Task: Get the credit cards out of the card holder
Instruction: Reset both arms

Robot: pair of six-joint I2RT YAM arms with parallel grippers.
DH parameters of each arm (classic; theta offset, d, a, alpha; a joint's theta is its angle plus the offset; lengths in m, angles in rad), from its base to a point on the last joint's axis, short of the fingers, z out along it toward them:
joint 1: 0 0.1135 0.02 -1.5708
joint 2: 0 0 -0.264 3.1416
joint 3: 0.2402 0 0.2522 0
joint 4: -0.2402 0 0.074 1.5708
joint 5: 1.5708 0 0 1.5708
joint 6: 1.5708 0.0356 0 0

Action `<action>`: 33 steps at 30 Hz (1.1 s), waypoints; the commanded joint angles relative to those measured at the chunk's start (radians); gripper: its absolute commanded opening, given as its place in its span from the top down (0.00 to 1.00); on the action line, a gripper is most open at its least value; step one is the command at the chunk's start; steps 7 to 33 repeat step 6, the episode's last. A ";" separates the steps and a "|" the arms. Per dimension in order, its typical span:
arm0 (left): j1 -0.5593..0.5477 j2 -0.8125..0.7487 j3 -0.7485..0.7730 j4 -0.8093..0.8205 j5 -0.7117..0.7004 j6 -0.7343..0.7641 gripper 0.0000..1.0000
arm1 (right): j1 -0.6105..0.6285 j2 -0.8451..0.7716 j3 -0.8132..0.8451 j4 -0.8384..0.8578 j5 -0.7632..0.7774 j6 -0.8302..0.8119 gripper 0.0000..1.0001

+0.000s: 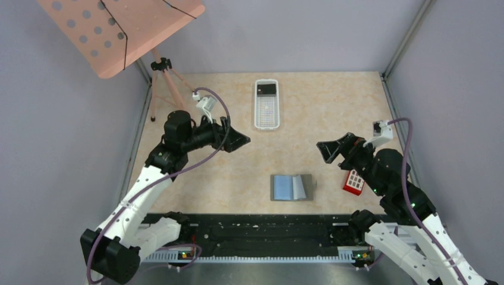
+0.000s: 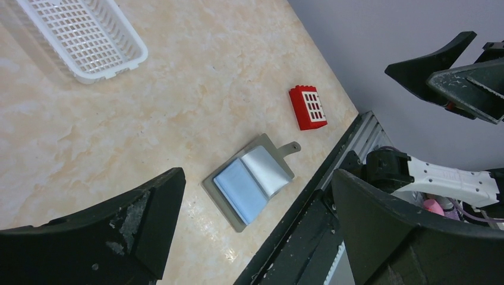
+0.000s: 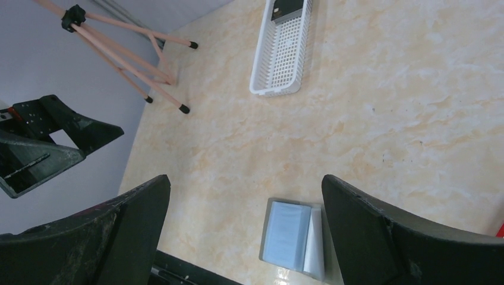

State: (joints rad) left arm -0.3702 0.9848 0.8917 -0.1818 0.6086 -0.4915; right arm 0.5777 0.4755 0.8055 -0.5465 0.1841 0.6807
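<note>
The card holder (image 1: pixel 279 187) lies open and flat on the table near the front edge, grey with a blue-grey inner pocket (image 2: pixel 241 191). A pale silvery leaf (image 2: pixel 267 169) rests on its right half; whether this is a card or a pocket I cannot tell. A toy block, red with white squares (image 1: pixel 353 181), lies on the table to the holder's right, beside the right arm. My left gripper (image 1: pixel 241 141) hangs open, up and to the left of the holder. On the other side, my right gripper (image 1: pixel 327 151) hangs open too. Both hold nothing.
A white perforated basket (image 1: pixel 266 113) stands at the back middle with a dark item (image 1: pixel 266 90) at its far end. A pink tripod (image 1: pixel 163 80) with a perforated pink board (image 1: pixel 113 29) stands at the back left. A black rail (image 1: pixel 261 234) runs along the front edge.
</note>
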 commanded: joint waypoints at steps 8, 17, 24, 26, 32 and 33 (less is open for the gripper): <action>-0.001 -0.032 -0.027 0.036 -0.024 0.025 0.01 | -0.008 0.006 -0.006 0.034 0.025 0.018 0.02; -0.001 -0.032 -0.027 0.036 -0.024 0.025 0.01 | -0.008 0.006 -0.006 0.034 0.025 0.018 0.02; -0.001 -0.032 -0.027 0.036 -0.024 0.025 0.01 | -0.008 0.006 -0.006 0.034 0.025 0.018 0.02; -0.001 -0.032 -0.027 0.036 -0.024 0.025 0.01 | -0.008 0.006 -0.006 0.034 0.025 0.018 0.02; -0.001 -0.032 -0.027 0.036 -0.024 0.025 0.01 | -0.008 0.006 -0.006 0.034 0.025 0.018 0.02; -0.001 -0.032 -0.027 0.036 -0.024 0.025 0.01 | -0.008 0.006 -0.006 0.034 0.025 0.018 0.02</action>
